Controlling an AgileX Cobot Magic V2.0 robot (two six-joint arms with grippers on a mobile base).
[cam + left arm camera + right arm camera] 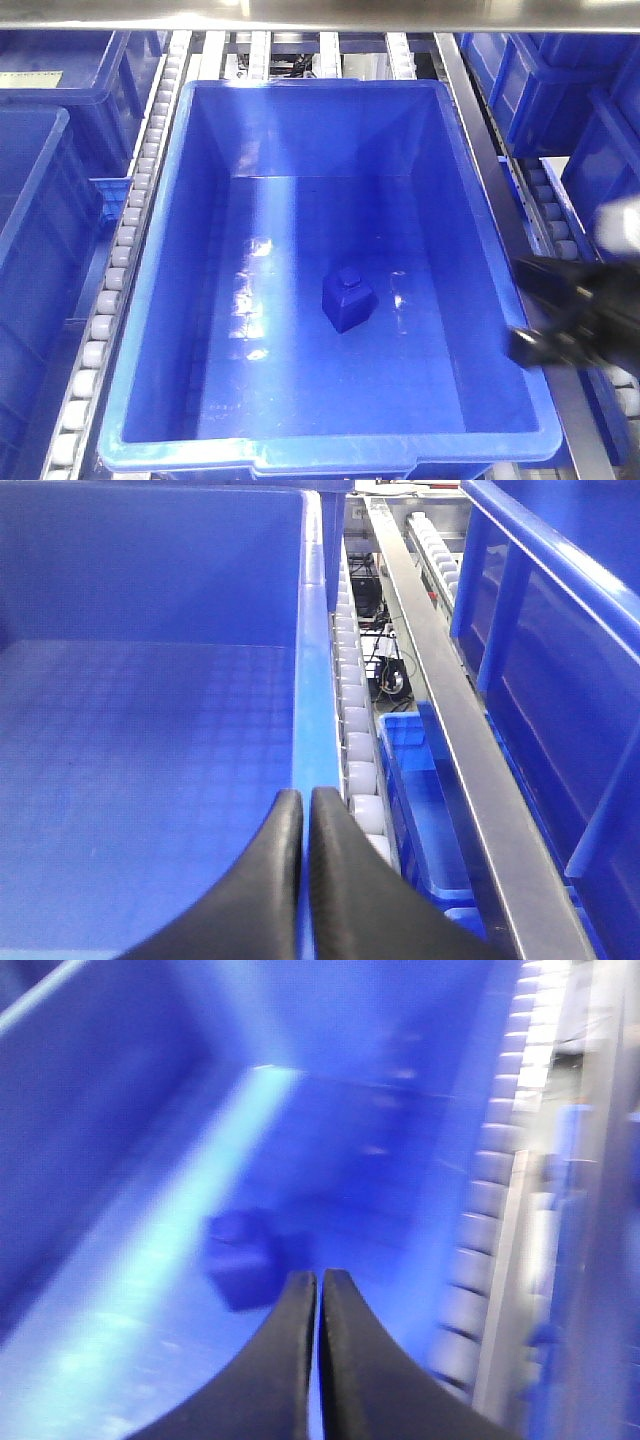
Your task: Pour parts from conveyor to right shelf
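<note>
While my right gripper (319, 1290) and left gripper (305, 810) both press curved black fingers together, the knobbed plastic part (346, 298) sits mid-floor in the glossy bin (160, 300), toward five o'clock, on the roller-lined shelf (120, 250).

Your right wrist view is smeared: the part (240, 1258) is only a dark blur. In the front view, the right gripper (575, 320) is blurred and cut by the edge.

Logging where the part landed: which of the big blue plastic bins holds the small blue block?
The central blue bin on the roller rack; the small blue block lies inside.
</note>
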